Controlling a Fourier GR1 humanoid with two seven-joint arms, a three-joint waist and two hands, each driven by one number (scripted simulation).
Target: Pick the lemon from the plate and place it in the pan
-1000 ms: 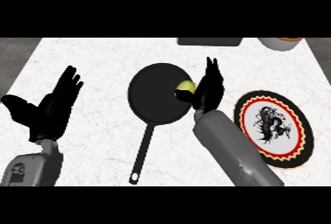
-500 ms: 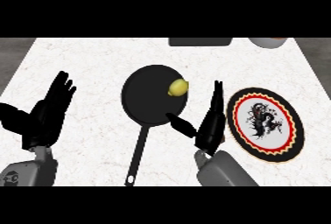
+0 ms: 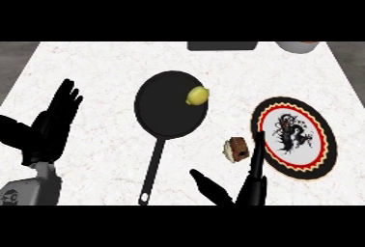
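Note:
The yellow lemon (image 3: 197, 95) lies inside the black pan (image 3: 167, 113), near its right rim. The pan's long handle runs down toward the lower edge. A round plate (image 3: 314, 123) with a red and black rim and a dragon picture sits to the right, with nothing on it. My right hand (image 3: 249, 185) is low in the view, between the pan handle and the plate, fingers straight and pointing up, thumb out to the left, holding nothing. My left hand (image 3: 49, 128) rests open at the left, fingers up.
A small brown cupcake (image 3: 236, 148) stands between the pan and the plate, in the gap between my right hand's thumb and fingers. A dark flat object (image 3: 222, 46) and a bowl (image 3: 299, 46) sit at the counter's far edge.
My right hand has let go of the lemon and drawn back toward the lower edge. The lemon now rests in the pan. The cupcake has come into sight.

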